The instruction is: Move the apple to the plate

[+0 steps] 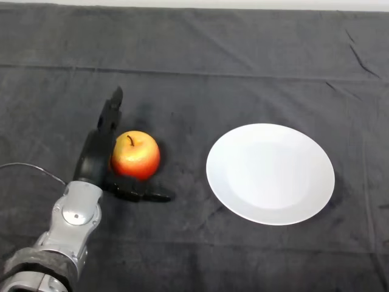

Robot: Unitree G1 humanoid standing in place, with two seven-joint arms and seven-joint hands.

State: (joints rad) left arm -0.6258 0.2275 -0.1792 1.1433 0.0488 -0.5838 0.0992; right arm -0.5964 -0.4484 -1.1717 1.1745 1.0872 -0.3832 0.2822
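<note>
A red and yellow apple sits upright on the dark cloth, stem up, left of centre. A white round plate lies on the cloth to its right, empty, with a gap between them. My left hand is right beside the apple on its left. Its fingers stretch straight past the apple's far left side. Its thumb lies straight along the cloth just in front of the apple. The palm is against or very close to the apple; I cannot tell if it touches. The hand is open.
The dark cloth covers the whole table and has a few creases at the back and right. My silver-grey forearm comes in from the lower left.
</note>
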